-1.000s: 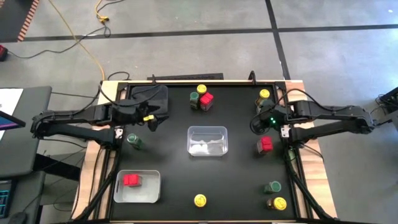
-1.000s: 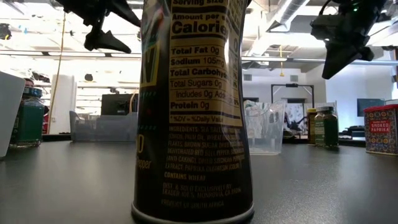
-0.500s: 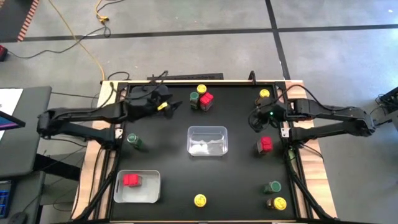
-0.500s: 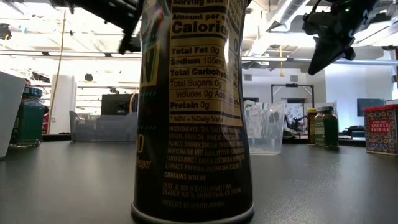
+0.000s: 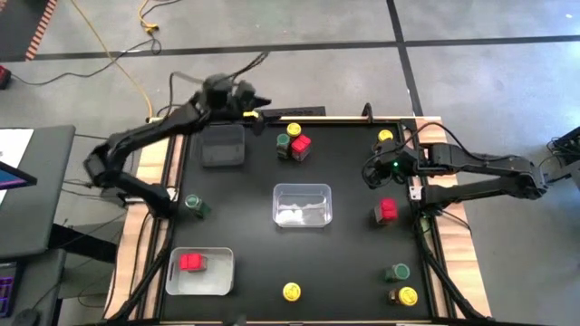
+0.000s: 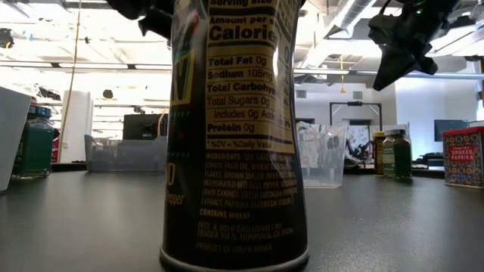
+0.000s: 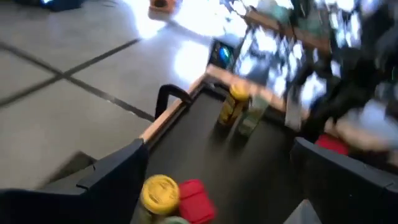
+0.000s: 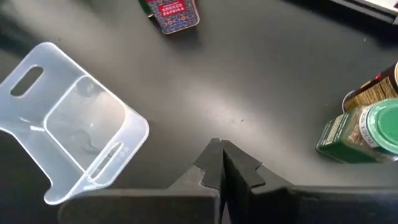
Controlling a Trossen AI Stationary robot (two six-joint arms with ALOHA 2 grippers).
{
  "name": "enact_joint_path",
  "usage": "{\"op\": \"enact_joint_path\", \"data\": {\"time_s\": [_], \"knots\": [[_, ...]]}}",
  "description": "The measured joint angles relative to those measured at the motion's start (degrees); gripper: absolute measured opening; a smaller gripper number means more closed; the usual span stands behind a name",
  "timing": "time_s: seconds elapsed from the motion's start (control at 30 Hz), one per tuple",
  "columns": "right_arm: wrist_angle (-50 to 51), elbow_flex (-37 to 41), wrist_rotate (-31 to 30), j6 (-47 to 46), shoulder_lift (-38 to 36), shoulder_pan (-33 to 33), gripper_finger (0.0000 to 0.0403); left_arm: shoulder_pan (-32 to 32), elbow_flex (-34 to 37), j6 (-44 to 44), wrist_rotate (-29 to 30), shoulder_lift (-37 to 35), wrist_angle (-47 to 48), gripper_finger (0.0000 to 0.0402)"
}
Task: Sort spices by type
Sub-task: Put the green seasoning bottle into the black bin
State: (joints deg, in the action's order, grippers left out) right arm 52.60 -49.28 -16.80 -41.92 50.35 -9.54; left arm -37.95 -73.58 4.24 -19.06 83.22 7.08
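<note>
Left gripper (image 5: 258, 100) spread, empty, by the far-edge jar cluster (image 5: 294, 143).
Cluster lies just tableward of it; right gripper (image 5: 370, 174) clenched, probably farther.

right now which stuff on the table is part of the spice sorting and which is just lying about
Part of the job:
- yellow-lidded jars
- green-lidded jars
- red-topped jars
- clear bin mid-table
- grey bin at the far left

Just lying about:
- yellow cable on the floor
</note>
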Motion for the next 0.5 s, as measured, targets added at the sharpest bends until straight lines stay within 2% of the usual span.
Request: {"op": "enact_joint_path", "data": {"time_s": [0.17, 0.27, 0.4, 0.5], "knots": [[0.0, 0.0, 0.0, -1.6, 0.0, 0.0, 0.0029, -0.4, -15.4, -21.5, -1.2, 9.1, 17.6, 0.0377], [0.0, 0.0, 0.0, -2.0, 0.0, 0.0, 0.0029, 0.4, -23.1, -30.1, -1.3, 14.1, 27.6, 0.0377], [0.1, 0.0, -0.2, -3.1, 0.6, 0.0, 0.0029, 1.7, -29.7, -38.4, -1.2, 19.2, 38.5, 0.0377], [0.0, 0.0, -1.3, -3.2, 1.4, 0.0, 0.0029, 2.9, -31.5, -42.6, -0.6, 21.8, 42.3, 0.0377]]}}
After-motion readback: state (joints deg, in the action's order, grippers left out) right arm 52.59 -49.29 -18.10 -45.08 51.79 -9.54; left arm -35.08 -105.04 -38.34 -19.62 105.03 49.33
